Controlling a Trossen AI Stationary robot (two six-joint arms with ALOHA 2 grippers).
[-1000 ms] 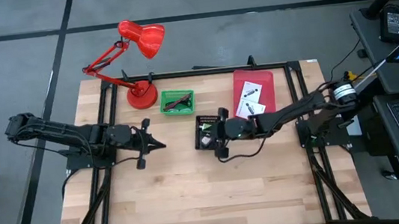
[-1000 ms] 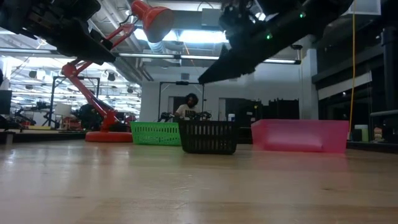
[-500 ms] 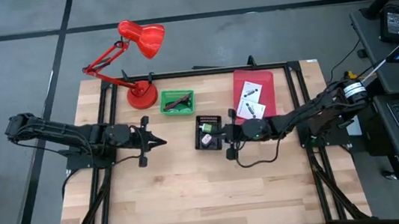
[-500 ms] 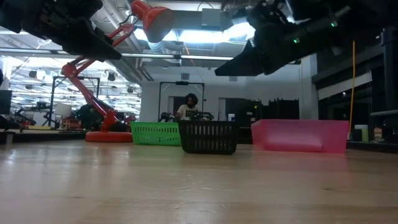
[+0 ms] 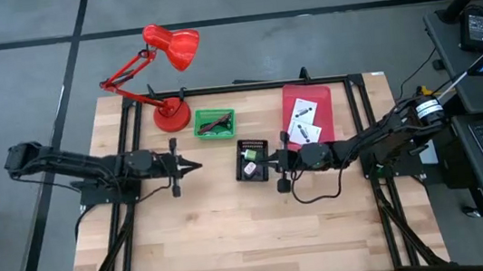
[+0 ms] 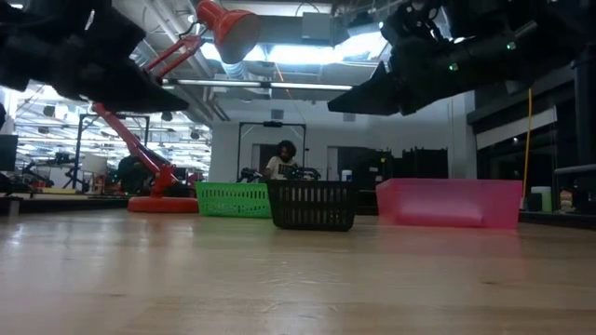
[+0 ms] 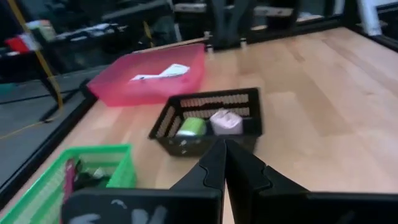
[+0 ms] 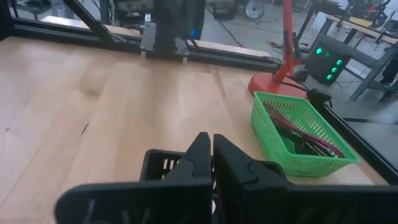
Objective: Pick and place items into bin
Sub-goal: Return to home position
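A black basket (image 5: 246, 173) stands mid-table and holds a green piece (image 7: 191, 126) and a pink cube (image 7: 225, 121). A green basket (image 5: 214, 122) behind it holds a maroon cord (image 8: 297, 129) and dark cords. A pink tray (image 5: 304, 92) at the back right holds two white printed packets (image 5: 302, 121). My left gripper (image 5: 198, 166) is shut and empty, left of the black basket. My right gripper (image 5: 268, 160) is shut and empty, above the black basket's right rim; it hangs high above the table in the low view (image 6: 333, 111).
A red desk lamp (image 5: 172, 114) stands at the table's far left, its head (image 5: 179, 47) past the far edge. The near half of the wooden table (image 5: 235, 237) is bare. A person (image 6: 282, 160) sits far behind the table.
My right gripper has drawn back from above the black basket toward the table's right edge, up to the basket's right rim, and has risen a little. My left gripper has edged toward the black basket and dipped slightly.
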